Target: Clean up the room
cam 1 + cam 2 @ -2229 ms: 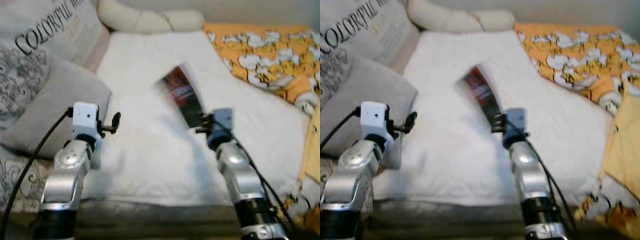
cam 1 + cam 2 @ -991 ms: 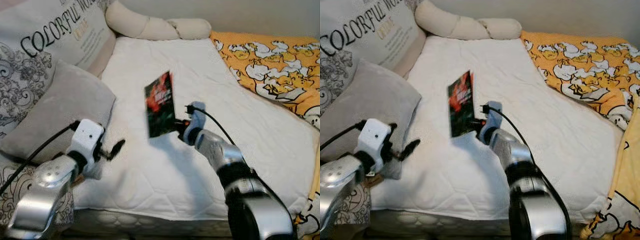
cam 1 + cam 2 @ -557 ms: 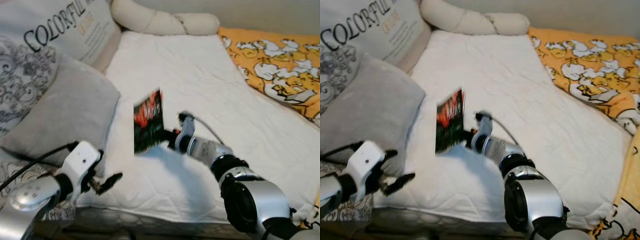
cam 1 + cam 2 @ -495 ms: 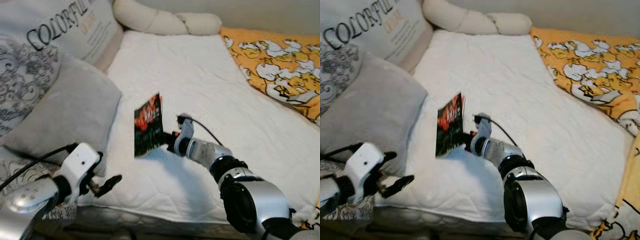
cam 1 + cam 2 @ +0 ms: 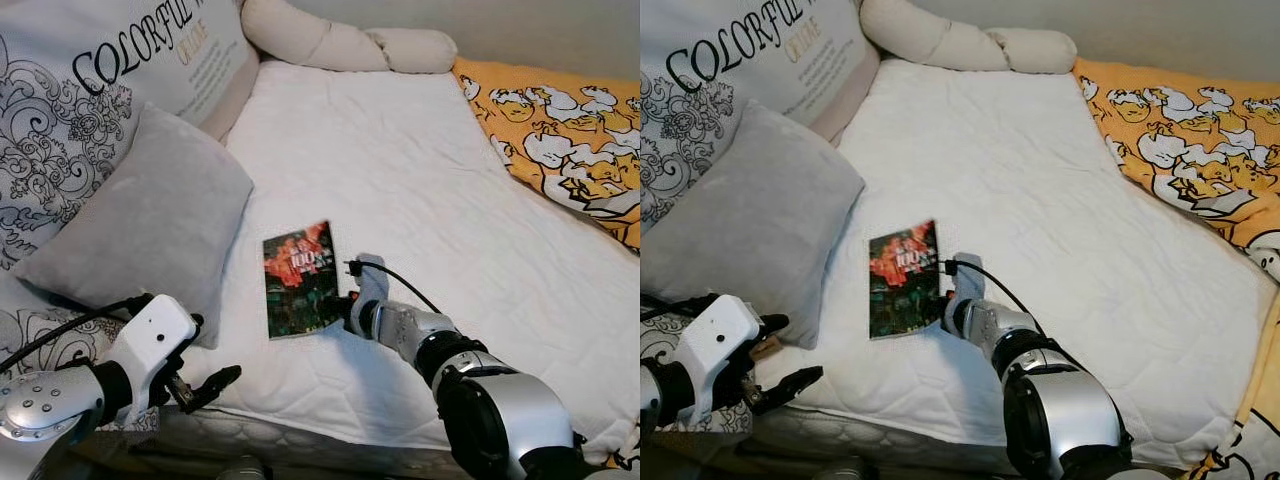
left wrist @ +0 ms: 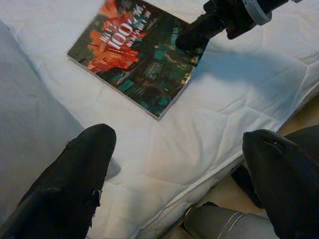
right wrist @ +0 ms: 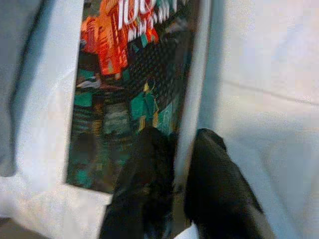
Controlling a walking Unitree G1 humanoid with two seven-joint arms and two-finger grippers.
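Right claw point(image 7: 172, 164) is clamped on the lower right edge of the book point(image 5: 298, 278), one finger over the cover and one beneath, as the right wrist view shows. Book is held tilted, cover up, its right edge raised off the white mattress point(image 5: 400, 170) of the bed, just beside the grey pillow point(image 5: 140, 235) and near the mattress's front edge. Its long axis runs roughly away from the robot, toward the head of the bed; the right claw reaches it from the book's right side, across that axis.

Left claw point(image 6: 174, 174) hangs well above the mattress's front edge, fingers spread wide apart and holding nothing; the book lies ahead of it, well clear of both fingers.

Assessment: the right arm is the nearer and already has hold, so any lift or release turns on that edge grip. A thin edge pinch may let the book swing or slip.
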